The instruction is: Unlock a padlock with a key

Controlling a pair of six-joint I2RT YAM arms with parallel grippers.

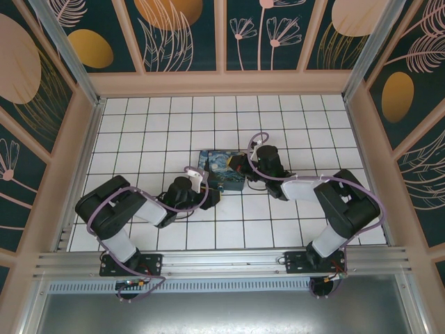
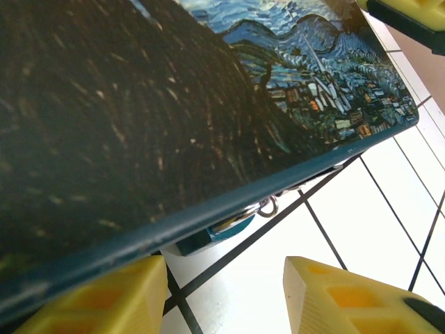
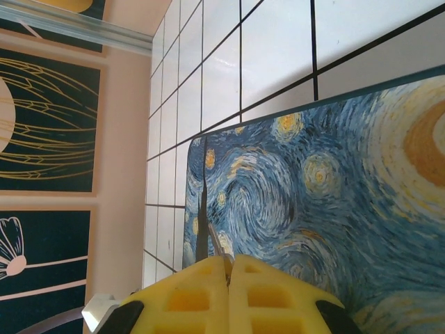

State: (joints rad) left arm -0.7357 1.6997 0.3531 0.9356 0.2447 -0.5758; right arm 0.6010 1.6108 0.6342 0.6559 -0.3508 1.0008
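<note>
padlock (image 2: pixel 208 238): blue body, tucked under the lower edge of the printed box (image 2: pixel 139 104), on its latch. key (image 3: pixel 217 242): thin metal sliver pinched in right gripper (image 3: pixel 228 259), fingers pressed together, above box. left gripper (image 2: pixel 226 278): fingers apart, empty, near padlock.

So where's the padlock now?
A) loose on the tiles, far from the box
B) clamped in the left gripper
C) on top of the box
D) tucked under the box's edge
D: the left wrist view shows the padlock just under the box edge, beyond the left gripper, which is open and short of it.
</note>
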